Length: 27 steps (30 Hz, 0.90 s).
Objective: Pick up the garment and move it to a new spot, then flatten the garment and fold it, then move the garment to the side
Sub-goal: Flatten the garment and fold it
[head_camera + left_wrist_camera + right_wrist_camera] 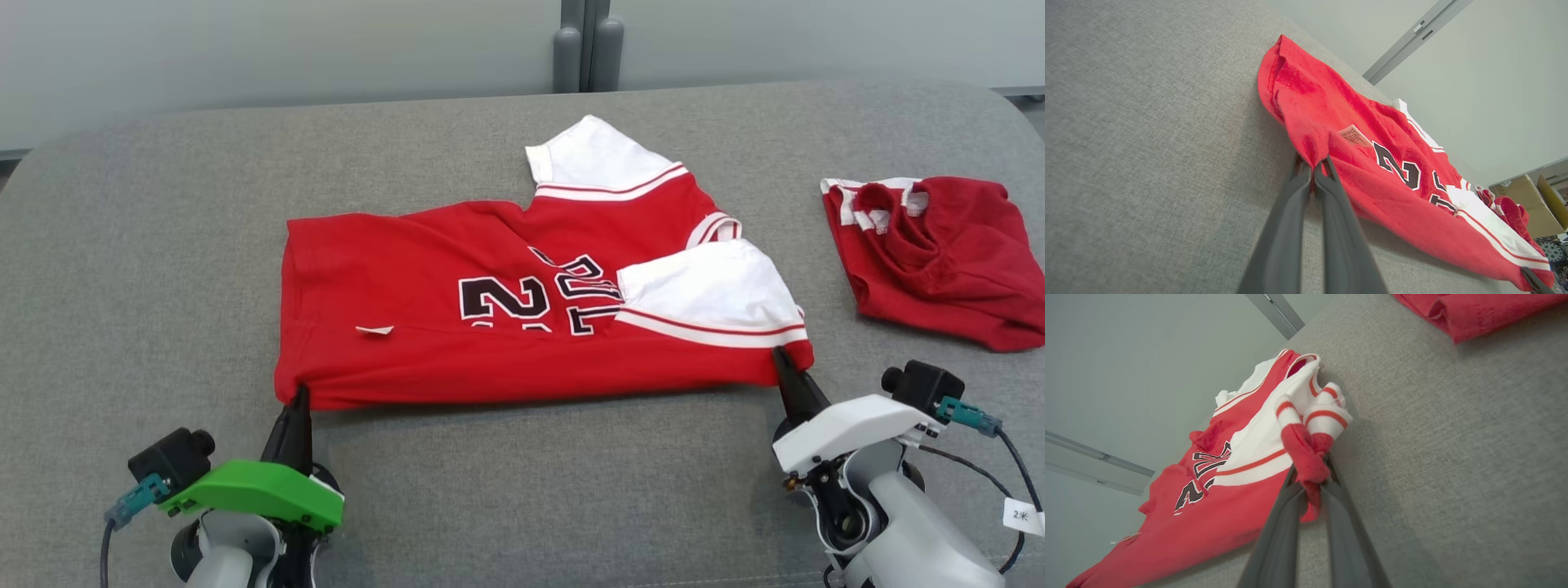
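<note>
Shirt [408, 269] lies mid-scene on the desk [147, 245], both near corners pinched: my left hand [302, 392] is closed on the left one, my right hand [778, 354] on the right. Best to lift both evenly, keeping that edge taut.

- Garment [392, 269]: red body, white sleeves edged with thin red stripes, black numerals outlined in white, a small white tag.
- Second garment [955, 261], by the surface's right edge: red with white-and-red striped trim.
- Surface [122, 245]: grey woven fabric.
- Left gripper [300, 394]: green shell, dark fingers.
- Right gripper [781, 355]: white shell, dark fingers.
</note>
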Available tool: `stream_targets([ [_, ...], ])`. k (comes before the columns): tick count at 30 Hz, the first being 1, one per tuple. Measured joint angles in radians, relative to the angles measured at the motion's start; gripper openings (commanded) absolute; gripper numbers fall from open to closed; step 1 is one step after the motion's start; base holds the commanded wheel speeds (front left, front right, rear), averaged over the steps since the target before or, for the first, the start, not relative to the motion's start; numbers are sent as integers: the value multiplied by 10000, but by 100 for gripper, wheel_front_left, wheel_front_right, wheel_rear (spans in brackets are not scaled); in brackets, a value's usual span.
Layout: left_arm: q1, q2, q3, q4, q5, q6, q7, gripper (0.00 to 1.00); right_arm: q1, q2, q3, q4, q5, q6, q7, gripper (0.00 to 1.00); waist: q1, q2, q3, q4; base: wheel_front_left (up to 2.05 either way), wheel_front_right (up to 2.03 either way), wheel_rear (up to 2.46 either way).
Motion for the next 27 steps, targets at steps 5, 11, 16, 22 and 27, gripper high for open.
stream_targets([
  [5,701,2,82,-464,-86,0,-96,0,756,54,86,-715,56,0,-81,0,0,0,-311,-131,0,0,0],
  [11,1645,61,132,-1072,-84,201,-125,0,1627,-88,38,-1283,98,0,-140,0,0,0,-680,-276,0,0,0],
  [16,2155,130,-23,-1515,-81,397,69,0,2075,-337,-92,-1455,109,2,-142,0,0,0,-817,-323,0,0,0],
  [22,2574,431,-485,-1262,251,660,688,0,2226,-339,-8,-1151,111,2,-134,0,0,0,-833,-261,0,0,0],
  [27,2572,531,-685,-1315,339,771,1035,0,2214,-341,50,-884,109,-4,-86,0,0,0,-806,-213,0,0,0],
])
